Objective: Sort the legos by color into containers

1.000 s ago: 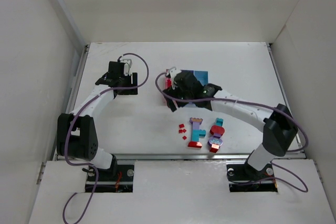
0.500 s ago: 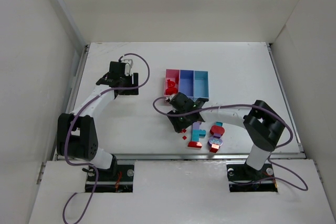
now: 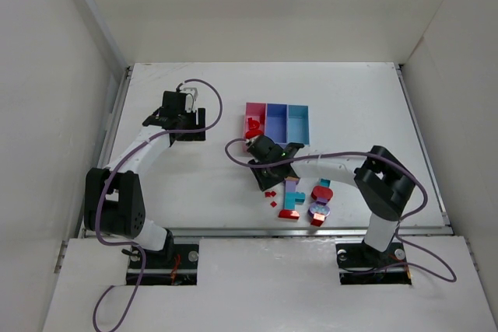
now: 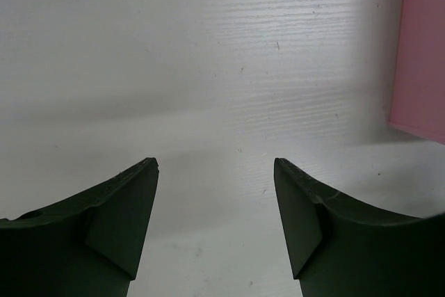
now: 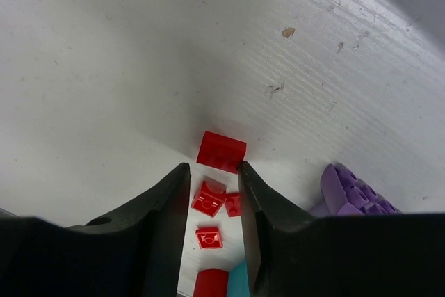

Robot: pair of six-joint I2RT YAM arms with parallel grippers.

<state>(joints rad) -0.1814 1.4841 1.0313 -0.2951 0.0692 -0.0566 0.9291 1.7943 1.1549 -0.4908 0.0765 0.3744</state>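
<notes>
Our left tool (image 4: pixel 215 165) hangs half open over the tabletop (image 4: pixel 208 67), holding nothing. Our right tool (image 5: pixel 214 166) narrowly straddles small red bricks (image 5: pixel 208 199); we cannot tell whether it grips them.

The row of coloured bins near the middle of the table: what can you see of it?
The containers are three narrow rectangular bins joined in one row, seemingly smooth plastic: a pink bin, a purple-blue bin and a light blue bin, left to right in the top view. The row sits flat, open tops up, on the white table. A couple of red legos lie in the pink one; the other two look empty.
</notes>
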